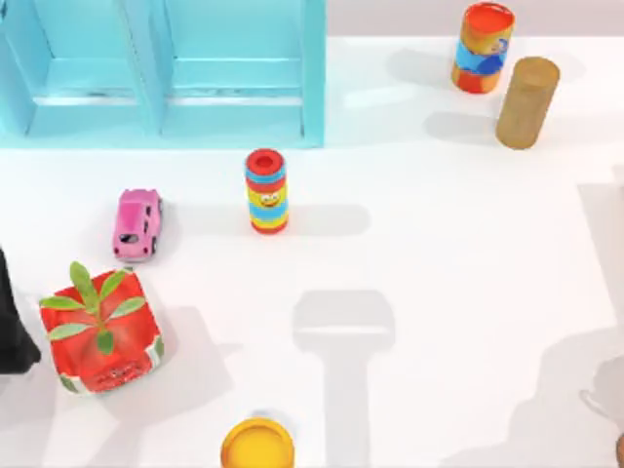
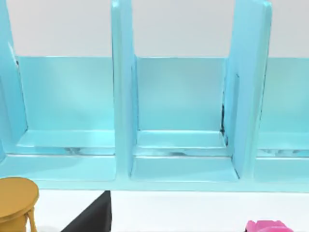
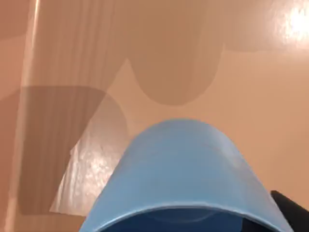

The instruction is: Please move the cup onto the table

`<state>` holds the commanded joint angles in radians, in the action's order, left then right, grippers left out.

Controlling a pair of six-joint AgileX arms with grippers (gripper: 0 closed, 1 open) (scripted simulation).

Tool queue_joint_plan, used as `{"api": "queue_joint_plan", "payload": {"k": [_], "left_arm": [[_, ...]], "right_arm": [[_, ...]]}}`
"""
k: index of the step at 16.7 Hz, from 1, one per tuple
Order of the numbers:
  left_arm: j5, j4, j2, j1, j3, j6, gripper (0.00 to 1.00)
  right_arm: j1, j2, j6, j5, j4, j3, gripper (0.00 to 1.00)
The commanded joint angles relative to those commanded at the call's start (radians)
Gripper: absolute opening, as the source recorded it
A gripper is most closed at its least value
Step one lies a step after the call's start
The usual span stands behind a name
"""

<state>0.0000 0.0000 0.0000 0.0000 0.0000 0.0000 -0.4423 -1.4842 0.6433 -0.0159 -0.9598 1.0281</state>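
My left arm [image 1: 12, 322] sits parked at the broad white table's [image 1: 439, 292] left edge, its jaws impossible to judge, while in the right wrist view the small smooth blue plastic cup [image 3: 178, 179] sits close under the camera above a tan floor, apparently carried, grip unconfirmed.

Toy car [image 1: 136, 224] sits left of striped cylinder [image 1: 266, 191], before shelf unit [image 1: 161, 73].
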Motion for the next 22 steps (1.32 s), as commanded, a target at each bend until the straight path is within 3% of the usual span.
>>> {"api": "queue_joint_plan", "payload": {"k": [7, 16, 19, 22], "left_arm": [[0.0, 0.0, 0.0, 0.0, 0.0, 0.0, 1.0], [0.0, 0.0, 0.0, 0.0, 0.0, 0.0, 1.0], [0.0, 0.0, 0.0, 0.0, 0.0, 0.0, 1.0], [0.0, 0.0, 0.0, 0.0, 0.0, 0.0, 1.0]], "right_arm": [[0.095, 0.136, -0.208, 0.011, -0.298, 0.028, 0.0], [0.102, 0.113, -0.264, 0.007, -0.318, 0.058, 0.0], [0.169, 0.023, -0.393, -0.01, -0.303, 0.165, 0.0], [0.325, -0.093, -0.606, -0.027, -0.287, 0.297, 0.0]]}}
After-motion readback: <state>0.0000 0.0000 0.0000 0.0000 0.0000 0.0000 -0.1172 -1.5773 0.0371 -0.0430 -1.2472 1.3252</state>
